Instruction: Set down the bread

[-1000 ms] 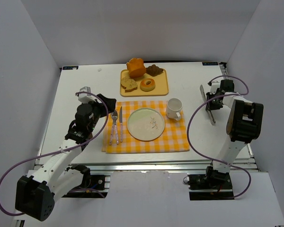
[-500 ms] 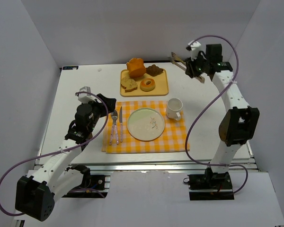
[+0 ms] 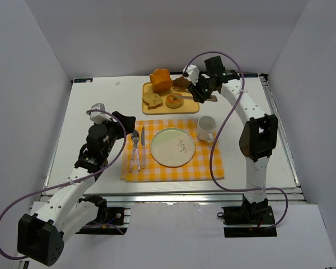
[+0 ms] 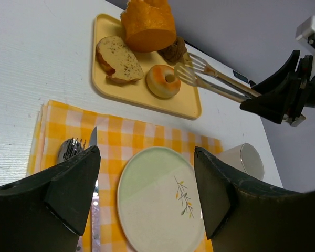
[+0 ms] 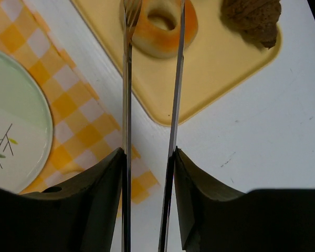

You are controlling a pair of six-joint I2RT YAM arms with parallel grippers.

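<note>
Spreading under everything is the white bench (image 3: 101, 95), with a yellow-and-white checked cloth placemat (image 3: 207, 162) on its near middle. Beyond the placemat sits a flat yellow rectangular tray (image 3: 162, 110). A round pale green plate (image 3: 172, 147) with a small sprig pattern lies on the placemat, bare. A chunky orange loaf piece (image 3: 161, 79) stands at the tray's far edge. A white ceramic mug (image 3: 206, 128) stands on the placemat just right of the plate. A flat seeded slice (image 3: 152, 100) lies on the tray's left, and a dark brown pastry (image 3: 183, 83) on its far right corner. The small golden-tan ring-shaped bread (image 4: 156, 84) rests on the tray between slice and pastry. The left hand (image 4: 146, 152) hovers above the placemat's left side, fingers wide apart and holding nothing. The right hand (image 5: 148, 163) is clamped on long metal tongs (image 5: 127, 105). The tong tips are still in the air above the bread in the right wrist view. A metal fork (image 3: 135, 150) and knife (image 3: 141, 147) lie side by side left of the plate.
</note>
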